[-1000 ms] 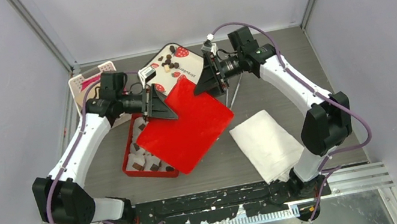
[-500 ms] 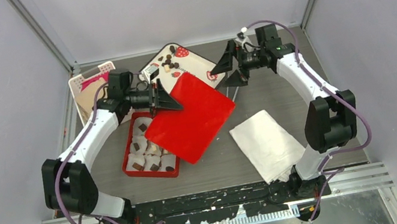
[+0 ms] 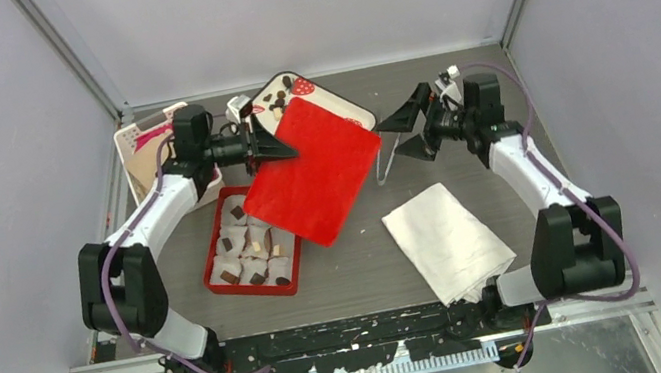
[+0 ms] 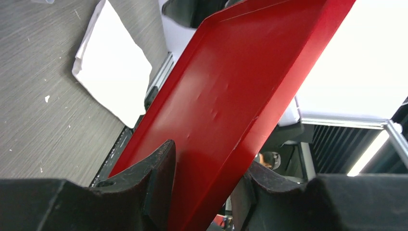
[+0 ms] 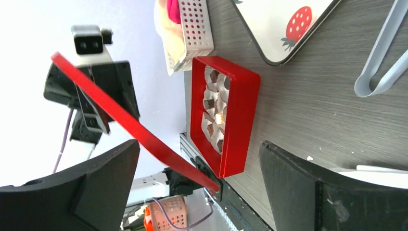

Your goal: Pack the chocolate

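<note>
Tilted red lid point(image 3: 314, 171) up off bench point(image 3: 458, 125); far corner over strawberry-print tray point(image 3: 325, 102), left corner over red box point(image 3: 247, 289). Box sits on bench w/ white crinkled paper cups point(image 3: 252, 255) in rows. Light grey tongs point(image 3: 387, 155) flat, just R of lid. White folded cloth point(image 3: 445, 240) front R, apart from box. White perforated basket point(image 5: 195, 26) far L, pink & tan stuff inside.

1. From above, the red lid point(image 3: 312, 171) hides much of the strawberry tray point(image 3: 324, 101) and the far right corner of the red box point(image 3: 213, 257).
2. The chocolate point(image 3: 237, 212) in the box shows as separate pieces.
3. The right wrist view's edges cut off the tray and the grey tongs point(image 5: 385, 67).
</note>
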